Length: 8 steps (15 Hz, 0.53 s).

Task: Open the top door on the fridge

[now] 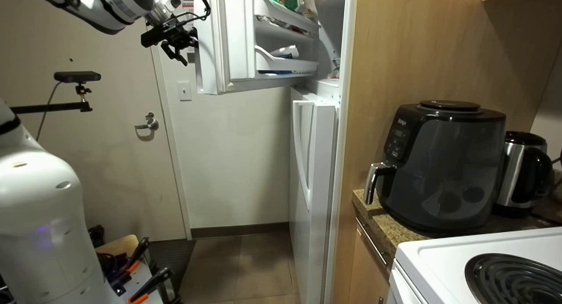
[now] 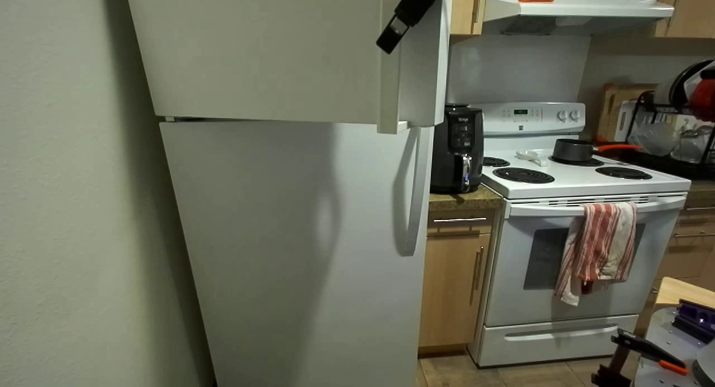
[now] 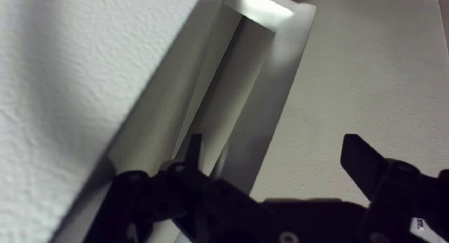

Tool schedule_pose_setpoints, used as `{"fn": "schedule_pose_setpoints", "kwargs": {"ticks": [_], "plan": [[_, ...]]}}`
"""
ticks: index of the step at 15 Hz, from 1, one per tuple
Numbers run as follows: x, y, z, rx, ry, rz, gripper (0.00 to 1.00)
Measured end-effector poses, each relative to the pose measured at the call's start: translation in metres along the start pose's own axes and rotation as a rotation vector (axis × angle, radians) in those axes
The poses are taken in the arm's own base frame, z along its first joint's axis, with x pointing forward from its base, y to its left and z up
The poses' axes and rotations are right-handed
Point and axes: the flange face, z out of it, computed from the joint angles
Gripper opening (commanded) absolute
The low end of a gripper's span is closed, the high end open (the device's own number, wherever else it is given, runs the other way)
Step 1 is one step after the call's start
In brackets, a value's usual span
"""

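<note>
The fridge (image 2: 290, 253) is tall and white. Its top door (image 1: 240, 36) stands swung open in an exterior view, showing inner white shelf racks and part of the compartment. Its plain outer face (image 2: 268, 52) shows in an exterior view, with a white handle bar (image 2: 389, 91) along its edge. My gripper (image 1: 189, 50) is at that outer edge. In the wrist view my gripper (image 3: 275, 148) is open; the left finger overlaps the gap beside the handle bar (image 3: 263, 106), and the right finger stands apart from the bar. Whether a finger touches the handle cannot be told.
The lower fridge door (image 1: 322, 163) is below, with its own handle. A room door (image 1: 101, 163) and a camera on an arm (image 1: 77, 77) are behind. A black air fryer (image 1: 443, 172), a kettle (image 1: 522, 172) and a white stove (image 1: 421, 260) stand beside the fridge.
</note>
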Motion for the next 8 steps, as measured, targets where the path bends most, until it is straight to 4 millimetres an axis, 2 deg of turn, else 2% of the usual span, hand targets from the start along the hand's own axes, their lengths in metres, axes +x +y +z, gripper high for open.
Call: {"fn": "schedule_pose_setpoints", "kwargs": {"ticks": [4, 6, 8], "plan": [[0.017, -0.036, -0.002, 0.032, 0.027, -0.035, 1.0], [0.023, -0.044, -0.003, 0.052, 0.023, -0.041, 1.0], [0.025, -0.042, -0.005, 0.072, 0.004, -0.04, 1.0]]}}
